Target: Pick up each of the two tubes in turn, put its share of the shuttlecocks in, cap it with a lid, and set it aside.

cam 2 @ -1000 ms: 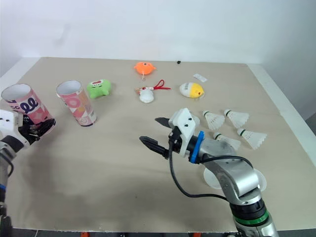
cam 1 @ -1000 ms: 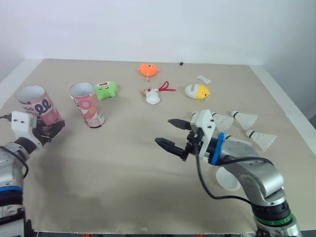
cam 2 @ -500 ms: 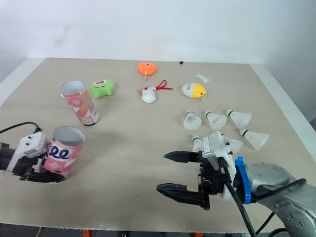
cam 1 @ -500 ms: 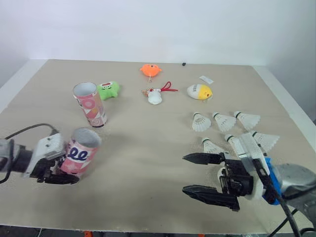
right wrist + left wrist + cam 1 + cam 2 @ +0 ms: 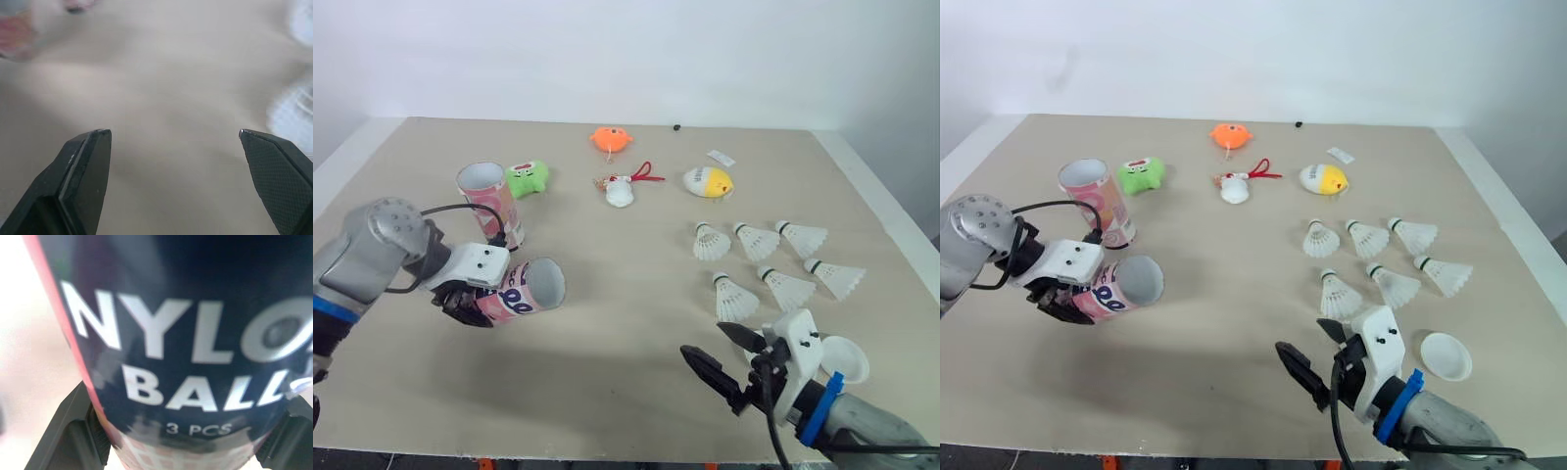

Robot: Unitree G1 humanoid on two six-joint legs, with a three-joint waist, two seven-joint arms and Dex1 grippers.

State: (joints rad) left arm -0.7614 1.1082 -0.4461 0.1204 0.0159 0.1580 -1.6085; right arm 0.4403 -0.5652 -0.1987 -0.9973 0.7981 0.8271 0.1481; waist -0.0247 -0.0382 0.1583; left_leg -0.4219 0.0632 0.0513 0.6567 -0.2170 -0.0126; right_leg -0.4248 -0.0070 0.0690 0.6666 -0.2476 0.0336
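Observation:
My left gripper (image 5: 470, 299) is shut on a pink tube (image 5: 524, 289), held tipped on its side with its open mouth facing right. Close up, the tube's dark label (image 5: 195, 333) reads NYLON BALL. A second pink tube (image 5: 489, 204) stands upright behind it. Several white shuttlecocks (image 5: 759, 241) lie in two rows at the right of the table. A white lid (image 5: 844, 358) rests near the front right. My right gripper (image 5: 717, 352) is open near the table's front edge, left of the lid, with nothing between its fingers (image 5: 83, 171).
At the back lie a green plush toy (image 5: 526, 178), an orange toy (image 5: 612, 138), a white charm with red string (image 5: 622, 188), a yellow-white egg-shaped toy (image 5: 707, 181) and a small white tag (image 5: 718, 157). The table's edges run close on the right and front.
My left gripper has carried the tube right and tipped it from upright onto its side. My right gripper has drawn back toward the front edge, still open.

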